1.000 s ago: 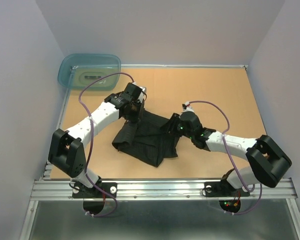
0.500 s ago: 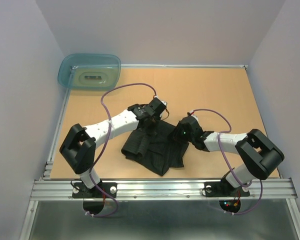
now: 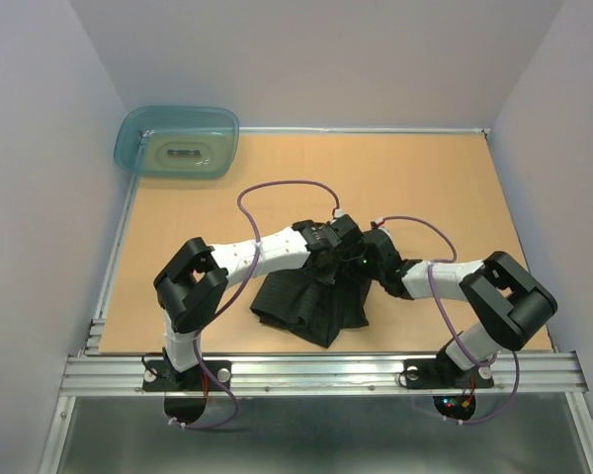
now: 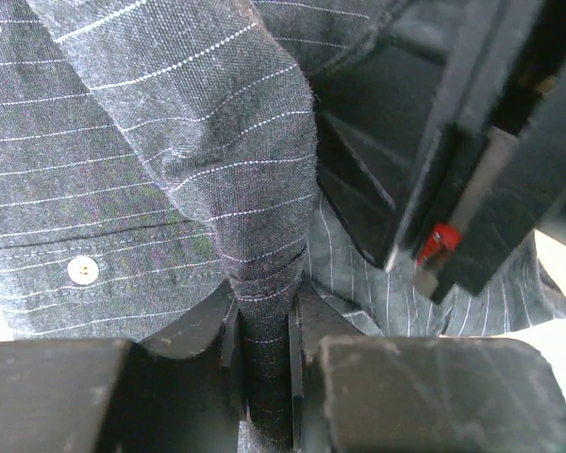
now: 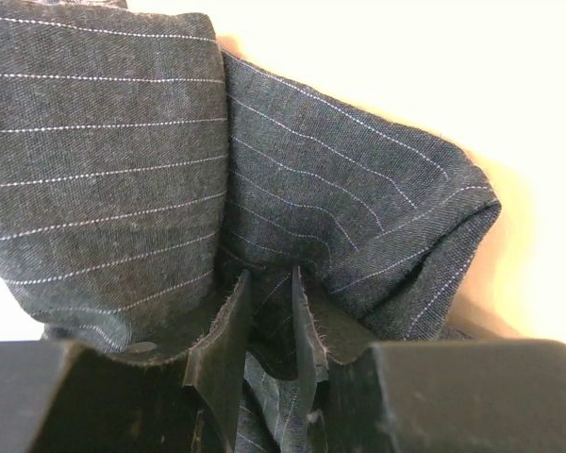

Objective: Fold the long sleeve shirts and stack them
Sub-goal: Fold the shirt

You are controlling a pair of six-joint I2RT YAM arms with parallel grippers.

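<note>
One long sleeve shirt (image 3: 311, 301), two arms and one tub (image 3: 178, 141) on a single tan table (image 3: 425, 188). The shirt lies in a bunched, partly folded heap at the near middle of the table, between the two arm bases and well apart from the translucent teal tub at the far left corner. Its cloth is dark charcoal, almost black from above, and closer views show a fine weave crossed by thin, pale, evenly spaced pinstripes. One small pale button (image 4: 82, 271) shows on a stitched placket in the left wrist view. The left arm (image 3: 247, 259) and right arm (image 3: 445, 276) both reach inward and meet over the far edge of the heap. The left gripper (image 4: 264, 363) is pinched on a narrow ridge of shirt cloth that rises between its fingers (image 4: 231, 354). The right gripper (image 5: 267, 330) is likewise pinched on a fold of the shirt, and striped fabric fills the slim gap between its fingers (image 5: 228, 330). In the left wrist view the right gripper's black body stands just beside the held ridge.
</note>
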